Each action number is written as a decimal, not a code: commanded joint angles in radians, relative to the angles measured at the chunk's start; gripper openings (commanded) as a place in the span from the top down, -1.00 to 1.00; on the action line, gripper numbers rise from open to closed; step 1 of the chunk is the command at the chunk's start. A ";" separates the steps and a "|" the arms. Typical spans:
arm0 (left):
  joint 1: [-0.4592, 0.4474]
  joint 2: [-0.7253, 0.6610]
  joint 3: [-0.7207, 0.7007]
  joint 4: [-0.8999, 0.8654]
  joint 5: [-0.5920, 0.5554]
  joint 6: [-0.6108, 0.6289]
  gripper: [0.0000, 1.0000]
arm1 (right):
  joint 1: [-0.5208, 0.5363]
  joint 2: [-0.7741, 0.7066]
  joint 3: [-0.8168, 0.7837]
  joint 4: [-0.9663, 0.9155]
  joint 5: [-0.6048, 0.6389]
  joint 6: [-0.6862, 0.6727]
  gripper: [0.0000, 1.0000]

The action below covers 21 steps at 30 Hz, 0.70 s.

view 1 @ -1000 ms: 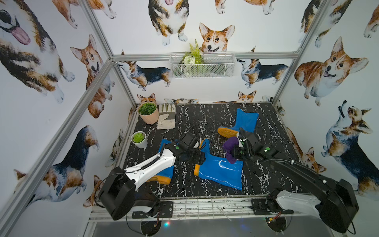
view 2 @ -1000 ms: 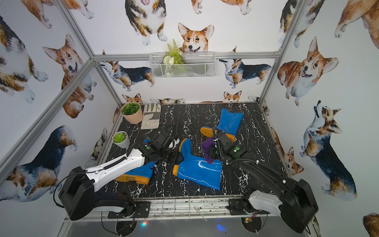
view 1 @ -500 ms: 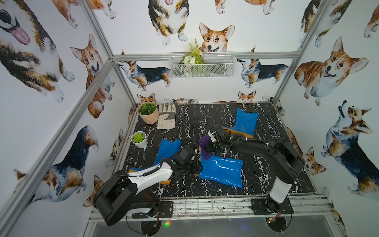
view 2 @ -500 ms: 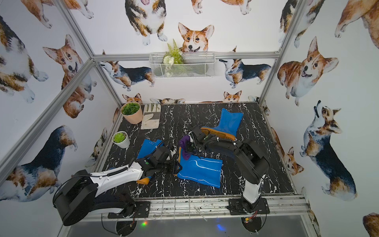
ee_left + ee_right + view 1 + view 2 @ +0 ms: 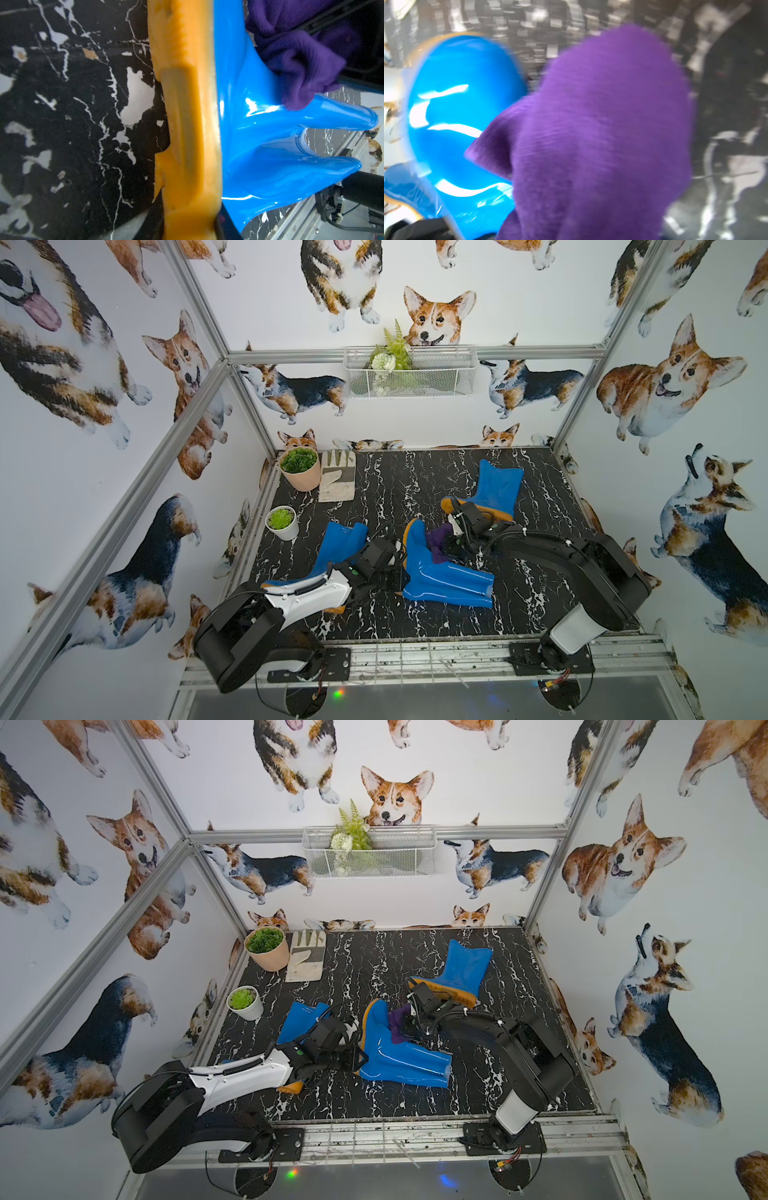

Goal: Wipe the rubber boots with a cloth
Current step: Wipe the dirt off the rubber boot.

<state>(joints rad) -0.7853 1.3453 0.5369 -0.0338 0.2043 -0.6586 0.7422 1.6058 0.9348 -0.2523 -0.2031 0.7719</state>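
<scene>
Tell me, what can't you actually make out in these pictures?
Right gripper: fingers buried under the cloth in the blurred right wrist view.
Left boot: foot mostly behind the left arm in both top views.
Left gripper: fingertips cut off at the left wrist view's edge; grip on middle boot unclear.

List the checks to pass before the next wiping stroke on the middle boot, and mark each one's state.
1. The cloth gripped by the right end effector: ok, shut on it.
2. The cloth touching the middle boot: ok, resting on it.
3. The left end effector holding the sole: cannot tell; jaws straddle it.
4. The boot on its side on the table: ok.
5. The shaft bare for the stroke: ok.
</scene>
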 commanded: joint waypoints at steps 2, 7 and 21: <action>0.001 0.041 0.025 0.005 -0.029 -0.012 0.97 | 0.111 0.046 0.101 -0.020 -0.026 -0.017 1.00; 0.001 0.054 0.065 -0.027 -0.022 -0.003 1.00 | 0.076 0.147 0.130 -0.054 -0.076 -0.009 1.00; 0.001 0.080 0.102 -0.026 0.000 -0.004 1.00 | 0.009 -0.036 0.139 -0.258 -0.013 -0.130 1.00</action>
<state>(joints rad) -0.7856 1.4109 0.6224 -0.0616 0.1970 -0.6525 0.6788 1.5764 1.0145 -0.4210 -0.2714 0.6788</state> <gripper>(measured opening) 0.307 0.105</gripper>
